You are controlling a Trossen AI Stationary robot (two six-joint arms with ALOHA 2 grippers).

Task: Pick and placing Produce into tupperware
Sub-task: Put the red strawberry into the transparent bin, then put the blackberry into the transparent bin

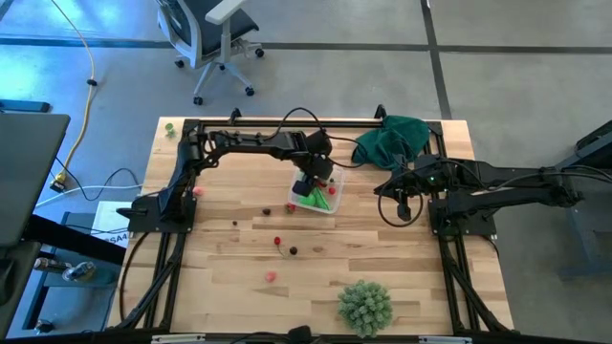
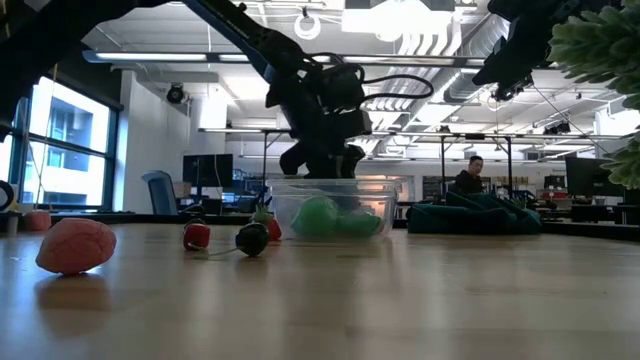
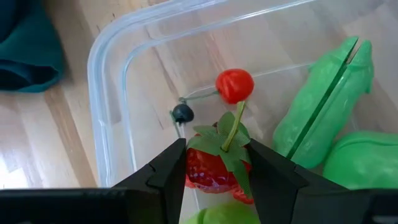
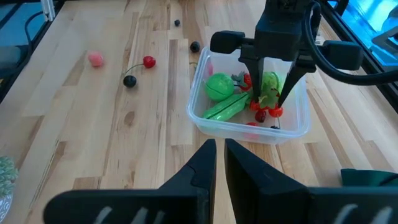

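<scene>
Left gripper (image 3: 217, 163) down in the tub (image 1: 331, 202), pinched on a strawberry (image 3: 211, 168).

From the left: loose berries (image 1: 278, 241) lie scattered on the table (image 1: 229, 287), some close to the tub at mid-table, which holds green pieces (image 4: 219, 86) and a cherry (image 3: 234, 84). The left gripper stands inside it, fingers (image 3: 163, 171) clamped on the strawberry. Right of it, the right gripper (image 4: 220, 163) hovers near the tub, fingers shut on nothing, by a green cloth (image 1: 392, 137).

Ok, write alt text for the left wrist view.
The left gripper holds a red strawberry with green leaves inside the clear tupperware. A red and a dark cherry lie just beyond it, green produce alongside, on a wooden table.
</scene>
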